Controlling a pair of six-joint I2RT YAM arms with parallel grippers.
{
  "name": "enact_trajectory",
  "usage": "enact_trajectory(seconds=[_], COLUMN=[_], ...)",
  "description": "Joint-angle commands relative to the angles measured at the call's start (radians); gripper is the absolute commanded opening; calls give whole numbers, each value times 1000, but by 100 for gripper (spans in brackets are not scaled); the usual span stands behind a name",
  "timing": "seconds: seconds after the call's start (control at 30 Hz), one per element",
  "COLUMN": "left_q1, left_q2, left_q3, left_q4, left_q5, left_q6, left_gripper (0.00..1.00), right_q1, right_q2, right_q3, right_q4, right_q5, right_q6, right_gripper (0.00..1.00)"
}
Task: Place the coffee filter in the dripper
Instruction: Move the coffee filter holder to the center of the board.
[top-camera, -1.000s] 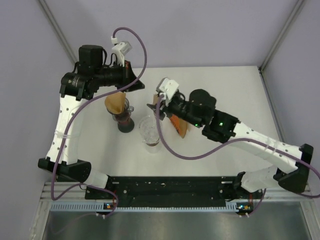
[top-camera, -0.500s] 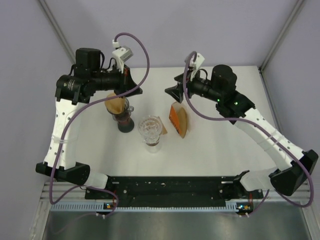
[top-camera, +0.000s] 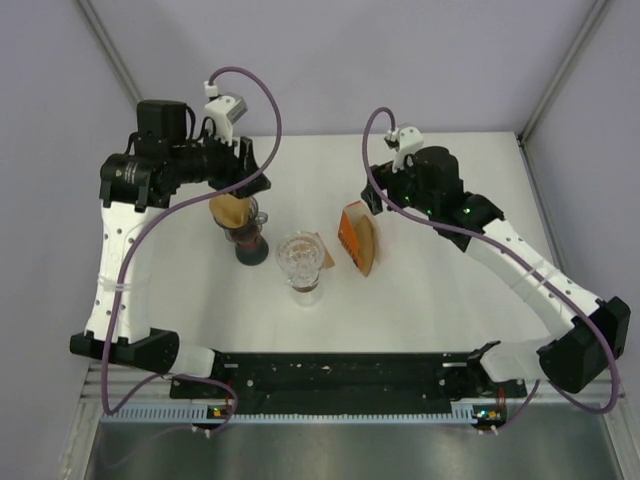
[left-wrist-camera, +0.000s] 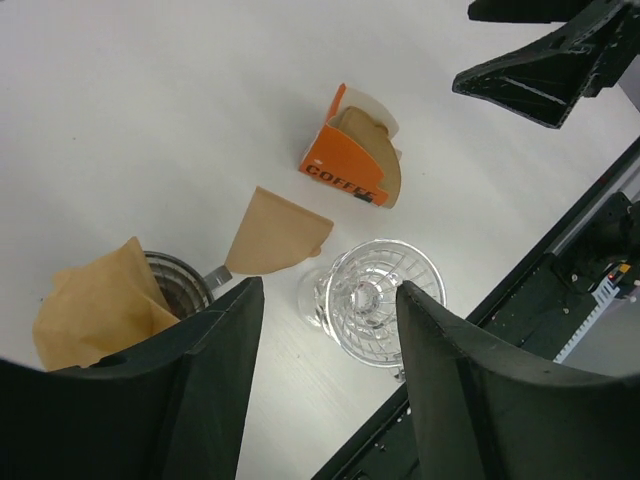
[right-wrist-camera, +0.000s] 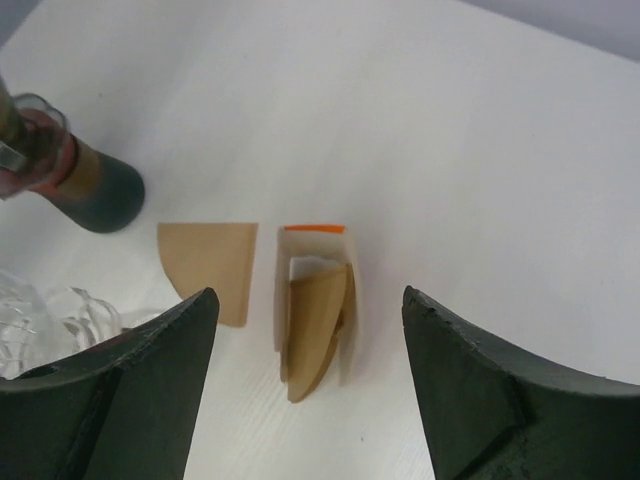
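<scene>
Nearest the front edge of the worktop, about midway between the two arm bases, stands a clear ribbed glass cup on a short stem. A loose brown paper filter lies flat on the worktop just behind and to the right of the cup, and its edge looks to touch the cup.

Left of the cup, very near it, is the dripper, which has a dark round foot, a reddish neck and a metal rim. The coffee filter sits in its top, opened out and crumpled, with one side rising above the rim.

Right of the loose filter stands an orange carton printed COFFEE. Its top is open and a stack of brown filters leans inside. It stands clear of the cup and the dripper.

Farther back, the left gripper hangs above the dripper's far side. Its fingers are spread wide and hold nothing; in its wrist view the cup and the loose filter show through the gap. The right gripper hovers over the far side of the carton, also spread wide and empty, framing the carton and the loose filter. Purple cables loop above both wrists, clear of everything on the worktop.
</scene>
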Motion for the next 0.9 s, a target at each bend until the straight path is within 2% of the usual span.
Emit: enact_trajectory(seconds=[0.0,0.1,0.17,0.47,0.5,0.67,0.77,0.87], left_q1=[30,35,38,52,53,56,59,65], left_q2=[-46,-64,-70,-87,-89,-89,-96,-99], left_q3=[-23,-49,-55,-69,-69,-69,-71,-80], left_q4=[9,18,20,12,14,15,15,12], left_q5=[-21,-25,-30,-24,-21,-20,-27,-28], left_q6=[-3,2,5,14,16,14,25,33], left_gripper=[62,62,62,63,63,63,63,63], right_q1=[-90,-108,-108,-108,-108,-108,-110,-149], right_q2=[61,140,186,357,377,449,435,408], right_q3=[-76,-86,-83,-26,-18,31,28,14], right_q4=[-15,19,46,118,127,131,131,112], right_q5=[3,-103,-144,-175,-171,-175,-113,-10], right_q6=[4,-54,-62,-77,-85,-143,-184,-206], right_gripper=[72,62,61,47,43,10,0,0])
